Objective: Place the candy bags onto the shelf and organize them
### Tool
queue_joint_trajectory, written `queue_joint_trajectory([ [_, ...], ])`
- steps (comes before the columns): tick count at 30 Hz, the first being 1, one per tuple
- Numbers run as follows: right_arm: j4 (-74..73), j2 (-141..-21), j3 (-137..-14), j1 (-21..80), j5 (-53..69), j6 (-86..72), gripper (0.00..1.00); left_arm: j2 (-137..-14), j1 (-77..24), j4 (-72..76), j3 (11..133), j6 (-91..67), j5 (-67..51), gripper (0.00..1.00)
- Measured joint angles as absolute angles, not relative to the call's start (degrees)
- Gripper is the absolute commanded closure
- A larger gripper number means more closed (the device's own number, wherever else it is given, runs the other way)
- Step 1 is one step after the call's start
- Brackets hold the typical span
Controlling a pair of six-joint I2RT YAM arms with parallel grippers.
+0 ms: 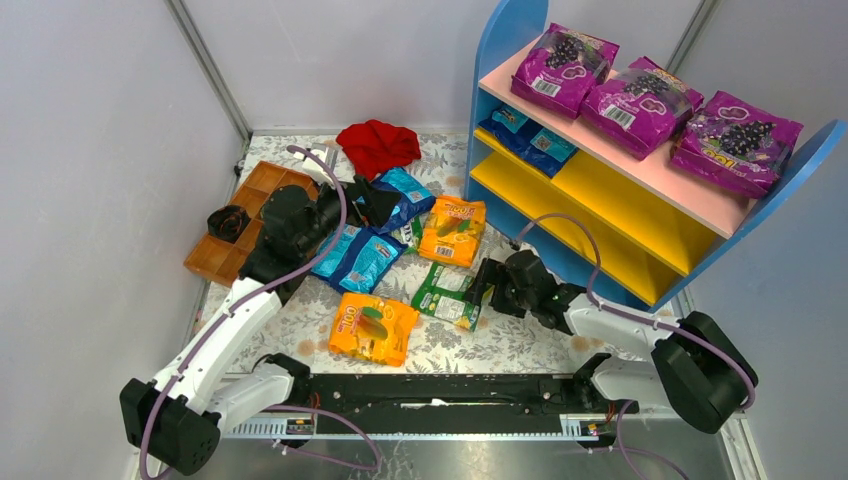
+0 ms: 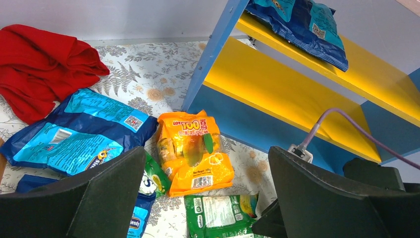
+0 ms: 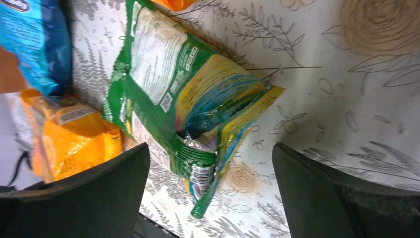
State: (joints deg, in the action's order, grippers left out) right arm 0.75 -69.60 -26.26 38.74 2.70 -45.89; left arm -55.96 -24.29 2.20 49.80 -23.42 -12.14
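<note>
Red cloth [image 1: 378, 146] lies near tray [image 1: 268, 183], possibly wooden

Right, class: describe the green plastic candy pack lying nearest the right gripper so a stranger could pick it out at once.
Start at the tall blue-sided shelf with yellow boards, then drop to the floral table in front of it. Just ahead of the open right gripper lies a glossy green plastic pack; its neighbours are an orange pack and a blue pack.

The left gripper [image 2: 208, 196] hangs spread wide above the blue candy bags.
</note>
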Motion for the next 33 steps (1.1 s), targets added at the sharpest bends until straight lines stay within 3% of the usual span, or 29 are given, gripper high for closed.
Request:
queue_joint_trajectory([
  [6,16.16,-70.52,-19.92,38.74,5.26,-54.39,0.24,-55.94,-24.29,2.2,49.8,-23.59,-12.14,0.01],
  [11,23.97,-75.11,-18.33,38.74,5.69,-57.74,0.54,-55.77,-24.32,2.2,49.8,-23.83,-12.14,0.01],
  [14,25.69,-77.34,-18.35,38.74,5.74,-57.78,0.66,-55.53,-24.32,2.2,49.8,-23.86,-12.14,0.01],
  [21,25.69,-73.87,-17.89,38.74,5.5,-55.37,0.77,-55.51,-24.29,2.17,49.8,-23.86,-12.12,0.01],
  [27,18.94,-62.26,-17.61,38.74,4.8,-49.45,1.0,-55.51,-24.29,2.17,49.8,-23.97,-12.12,0.01],
  [33,5.39,-53.56,-20.93,38.74,3.68,-40.8,1.0,-55.51,-24.29,2.17,49.8,-24.01,-12.1,0.01],
])
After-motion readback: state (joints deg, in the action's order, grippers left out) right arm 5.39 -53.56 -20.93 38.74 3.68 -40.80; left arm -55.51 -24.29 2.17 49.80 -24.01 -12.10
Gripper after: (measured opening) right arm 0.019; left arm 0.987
